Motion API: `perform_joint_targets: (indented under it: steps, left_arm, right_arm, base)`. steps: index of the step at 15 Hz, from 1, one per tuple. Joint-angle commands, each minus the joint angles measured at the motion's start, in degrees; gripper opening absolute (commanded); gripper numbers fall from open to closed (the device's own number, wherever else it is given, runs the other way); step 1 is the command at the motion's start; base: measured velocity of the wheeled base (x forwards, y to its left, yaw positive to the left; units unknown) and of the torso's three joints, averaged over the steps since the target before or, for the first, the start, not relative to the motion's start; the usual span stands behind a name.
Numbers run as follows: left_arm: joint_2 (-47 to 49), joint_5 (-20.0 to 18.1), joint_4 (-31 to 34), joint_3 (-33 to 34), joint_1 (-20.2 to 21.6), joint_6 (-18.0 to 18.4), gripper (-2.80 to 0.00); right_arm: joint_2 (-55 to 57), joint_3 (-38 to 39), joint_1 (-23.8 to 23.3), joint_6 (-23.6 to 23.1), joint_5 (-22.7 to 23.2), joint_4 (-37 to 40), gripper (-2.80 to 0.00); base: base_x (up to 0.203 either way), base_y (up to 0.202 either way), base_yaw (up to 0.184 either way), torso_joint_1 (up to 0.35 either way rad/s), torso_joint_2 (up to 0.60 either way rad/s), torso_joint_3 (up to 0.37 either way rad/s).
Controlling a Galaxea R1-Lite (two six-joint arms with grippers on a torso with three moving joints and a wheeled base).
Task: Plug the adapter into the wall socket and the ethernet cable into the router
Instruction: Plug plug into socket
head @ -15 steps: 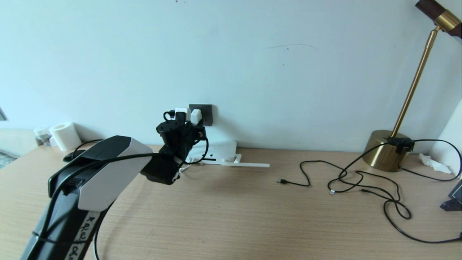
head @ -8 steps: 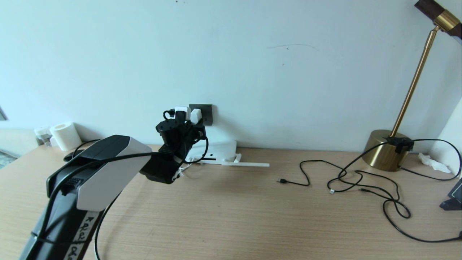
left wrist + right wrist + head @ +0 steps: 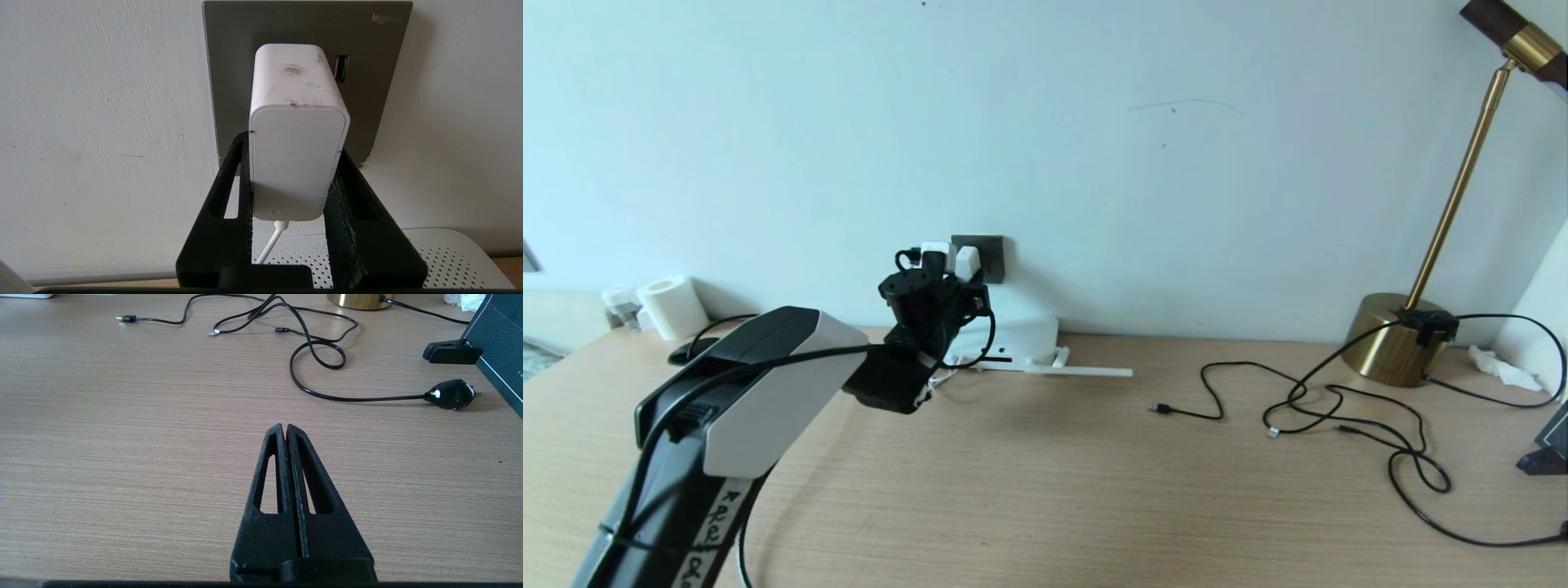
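Observation:
My left gripper (image 3: 294, 147) is shut on the white adapter (image 3: 298, 134), one finger on each side. The adapter's far end meets the dark grey wall socket (image 3: 367, 102), and its thin white cord hangs down. From the head, the adapter (image 3: 966, 263) sits at the socket (image 3: 988, 251) above the white router (image 3: 1025, 336), whose antenna lies along the desk. The ethernet cable's clear plug (image 3: 1272, 434) lies on the desk at the right, also visible as the plug (image 3: 213, 332). My right gripper (image 3: 284, 426) hovers shut and empty over bare desk, outside the head view.
A brass lamp (image 3: 1401, 339) stands at the back right, with tangled thin black cables (image 3: 1409, 457) in front of it. A black power plug (image 3: 449, 394) and a dark box (image 3: 500, 343) lie at the right edge. A paper roll (image 3: 672, 306) stands at the back left.
The left arm's elbow has shifted very slightly. The adapter stays held at the socket and nothing else has moved.

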Motion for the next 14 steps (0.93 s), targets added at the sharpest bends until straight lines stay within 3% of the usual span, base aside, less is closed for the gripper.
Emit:
perform_joint_targets:
  steps: [1,14]
  left_arm:
    - [0.7,0.0,-0.2,-0.7,0.0,0.0,-2.8]
    - [0.8,0.0,0.8,-1.7,0.5,0.0,-2.8]
  right_arm:
    - [0.0,0.0,0.0,0.0,0.0,0.1,-2.8]
    - [0.1,0.0,0.0,0.0,0.0,0.1,-2.8]
  base:
    - [0.0,0.0,0.0,0.0,0.0,0.0]
    - [0.0,0.0,0.0,0.0,0.0,0.0]
